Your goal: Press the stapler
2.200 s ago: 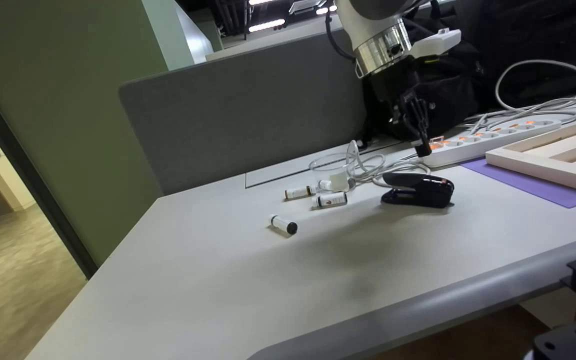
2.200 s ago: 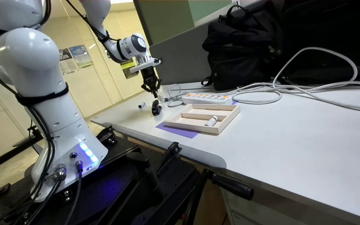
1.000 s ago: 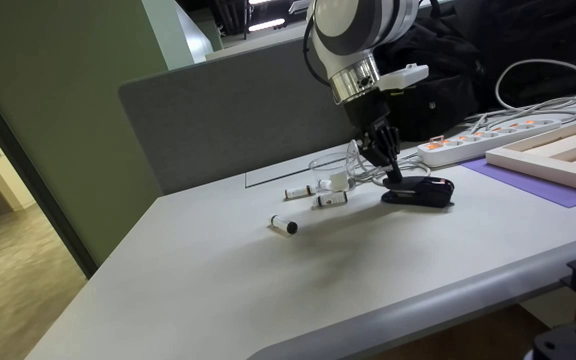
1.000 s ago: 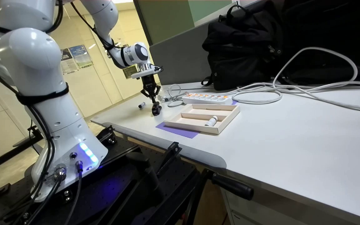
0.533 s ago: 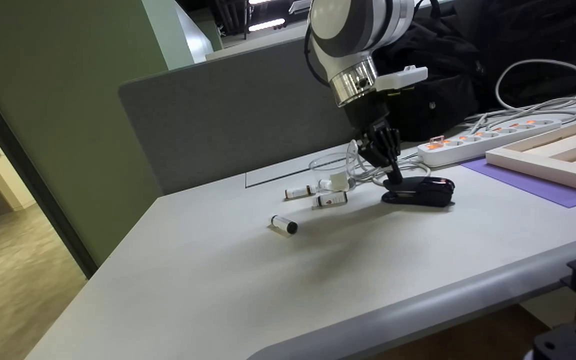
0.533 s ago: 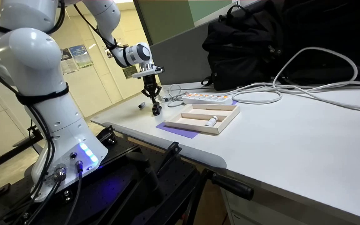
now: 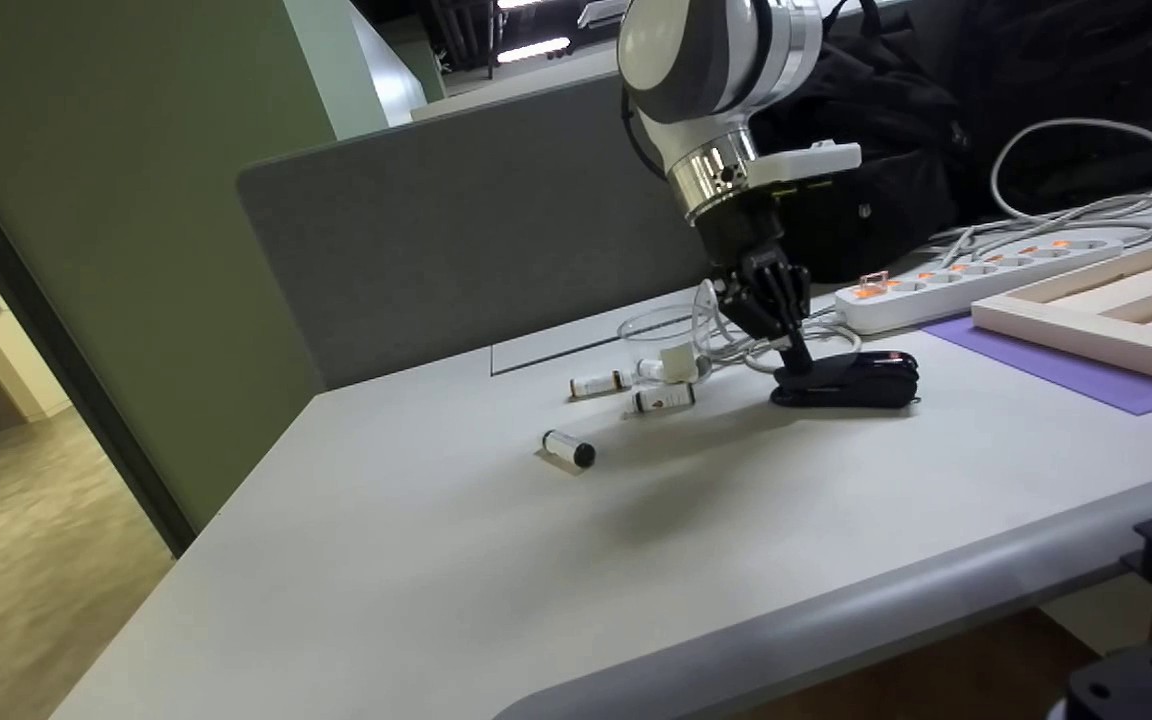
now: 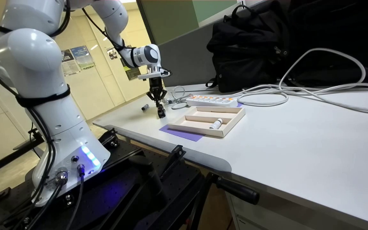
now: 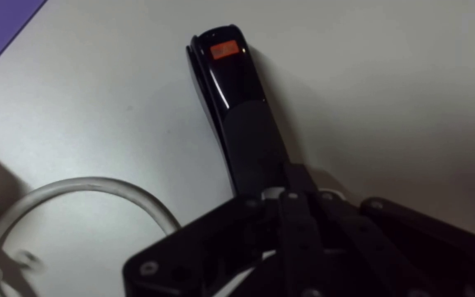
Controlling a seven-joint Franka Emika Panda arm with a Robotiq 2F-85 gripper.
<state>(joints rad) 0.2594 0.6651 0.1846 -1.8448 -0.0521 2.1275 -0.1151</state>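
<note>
Stapler (image 7: 854, 382), black, 1: lying on the pale desk (image 7: 416, 560), near the white power strip (image 7: 976, 284), its top looking pressed low. Gripper (image 7: 798, 362), 1: clenched, fingers together, nothing grasped between them, tips on the end opposite the orange-red label (image 9: 224, 49). Step, as judged: the press, at or near full depth. Handling: push straight down; contact seems toward 1 edge in the wrist view, so guard against sideways slip; then lift vertically.

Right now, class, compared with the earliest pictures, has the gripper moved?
Yes: in an exterior view the gripper has moved down and picture-left relative to the power strip, onto the stapler.
</note>
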